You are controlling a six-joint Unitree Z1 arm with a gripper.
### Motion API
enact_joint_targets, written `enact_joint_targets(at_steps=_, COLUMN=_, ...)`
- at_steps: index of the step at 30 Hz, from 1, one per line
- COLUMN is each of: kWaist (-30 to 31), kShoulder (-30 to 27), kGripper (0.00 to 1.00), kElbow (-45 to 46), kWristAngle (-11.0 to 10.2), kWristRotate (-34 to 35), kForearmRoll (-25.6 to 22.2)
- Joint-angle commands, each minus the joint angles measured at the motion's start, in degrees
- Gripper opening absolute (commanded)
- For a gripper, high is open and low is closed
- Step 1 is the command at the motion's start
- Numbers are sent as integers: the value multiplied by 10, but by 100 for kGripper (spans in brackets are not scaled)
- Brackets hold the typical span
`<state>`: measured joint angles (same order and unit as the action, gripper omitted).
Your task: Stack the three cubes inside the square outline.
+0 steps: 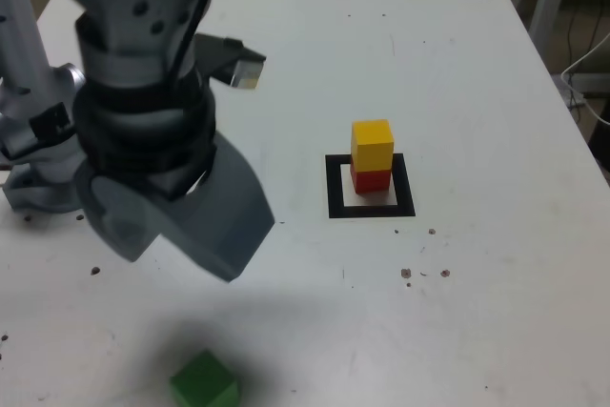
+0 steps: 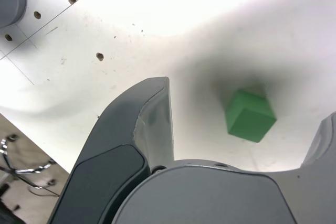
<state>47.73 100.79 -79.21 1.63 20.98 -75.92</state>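
Observation:
A yellow cube (image 1: 372,144) sits on a red cube (image 1: 371,179) inside the black square outline (image 1: 335,188), right of centre in the exterior view. The light green cube (image 1: 203,383) lies alone near the table's front edge. My gripper (image 1: 181,254) hangs open above the table, behind the green cube and apart from it. In the wrist view the green cube (image 2: 249,115) rests on the table in the gap between the spread fingers (image 2: 152,124), touching neither. Nothing is held.
The arm's grey base (image 1: 38,140) stands at the exterior view's left. The white table (image 1: 477,312) has small dark specks and holes. Its right edge (image 1: 572,121) borders chair or table legs and cables.

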Motion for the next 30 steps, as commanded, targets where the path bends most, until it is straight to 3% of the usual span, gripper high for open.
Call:
enact_joint_targets(at_steps=1, kWaist=15, kShoulder=10, kGripper=99, kElbow=-1, kWristAngle=1, kWristRotate=6, kForearmRoll=7)
enact_joint_targets(at_steps=9, kWaist=61, kShoulder=32, kGripper=99, kElbow=-24, kWristAngle=1, kWristRotate=34, kForearmRoll=42)
enact_joint_targets(at_steps=17, kWaist=87, kShoulder=73, kGripper=99, kElbow=-46, kWristAngle=2, kWristRotate=40, kForearmRoll=43)
enact_joint_targets(at_steps=30, kWaist=128, kShoulder=146, kGripper=99, kElbow=-34, kWristAngle=14, kWristRotate=45, kForearmRoll=123)
